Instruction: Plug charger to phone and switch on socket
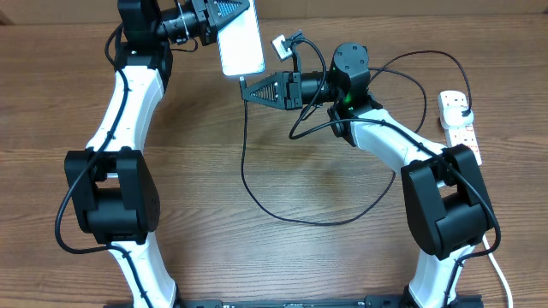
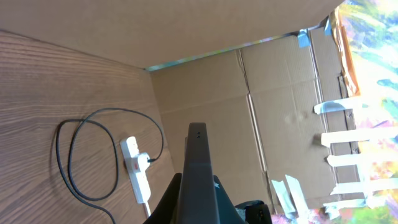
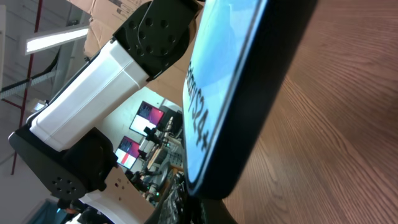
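My left gripper (image 1: 224,12) is shut on the phone (image 1: 241,43) and holds it raised at the back of the table. In the left wrist view the phone (image 2: 198,165) shows edge-on between the fingers (image 2: 198,214). My right gripper (image 1: 247,86) sits right at the phone's lower end, shut on the tip of the charger cable (image 1: 257,192). The right wrist view shows the phone's screen and dark edge (image 3: 249,81) just above the fingers (image 3: 208,214); the connector tip is hidden. The white plug (image 1: 463,114) sits in the socket (image 1: 461,130) at the right.
The cable loops loosely over the middle of the wooden table and arcs behind the right arm. The socket (image 2: 137,171) and cable loop (image 2: 87,155) also show in the left wrist view. Cardboard walls (image 2: 261,81) stand behind the table. A white camera sits on the right arm.
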### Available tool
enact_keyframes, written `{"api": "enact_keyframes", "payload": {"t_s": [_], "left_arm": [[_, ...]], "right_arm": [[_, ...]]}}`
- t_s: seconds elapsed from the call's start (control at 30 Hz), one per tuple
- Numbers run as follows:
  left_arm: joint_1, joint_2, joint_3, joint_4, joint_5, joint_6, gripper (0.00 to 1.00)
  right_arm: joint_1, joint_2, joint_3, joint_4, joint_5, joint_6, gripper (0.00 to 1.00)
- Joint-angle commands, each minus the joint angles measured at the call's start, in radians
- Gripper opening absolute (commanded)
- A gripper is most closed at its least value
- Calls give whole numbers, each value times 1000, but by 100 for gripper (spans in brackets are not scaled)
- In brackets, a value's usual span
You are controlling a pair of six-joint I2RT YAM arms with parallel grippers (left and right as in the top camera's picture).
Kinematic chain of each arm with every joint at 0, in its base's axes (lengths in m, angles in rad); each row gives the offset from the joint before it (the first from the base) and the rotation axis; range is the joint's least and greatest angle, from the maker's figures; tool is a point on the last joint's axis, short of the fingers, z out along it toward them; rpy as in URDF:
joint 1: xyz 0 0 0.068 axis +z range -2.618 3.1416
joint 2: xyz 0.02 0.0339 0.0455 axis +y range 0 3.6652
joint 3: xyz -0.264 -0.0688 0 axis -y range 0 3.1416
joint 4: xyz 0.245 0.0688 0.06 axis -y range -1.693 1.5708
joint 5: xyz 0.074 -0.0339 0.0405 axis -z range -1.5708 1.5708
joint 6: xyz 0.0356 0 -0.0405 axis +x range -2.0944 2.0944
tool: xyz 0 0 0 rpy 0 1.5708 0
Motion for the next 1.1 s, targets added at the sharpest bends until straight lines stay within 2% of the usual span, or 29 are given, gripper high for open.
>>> {"api": "enact_keyframes", "payload": {"t_s": [0.0, 0.2, 0.43, 1.07], "left_arm": [[2, -38, 26, 6, 9, 33, 4], [7, -38, 26, -67, 13, 76, 4], [15, -38, 26, -63, 16, 50, 4], [25, -38, 26, -64, 12, 88, 4]], "right_arm": [[0, 6, 17, -1, 14, 5, 4], [0, 6, 17, -1, 14, 4, 4], [-1, 6, 17, -87, 24, -45, 4], [0, 6, 17, -72, 24, -45, 4]]}}
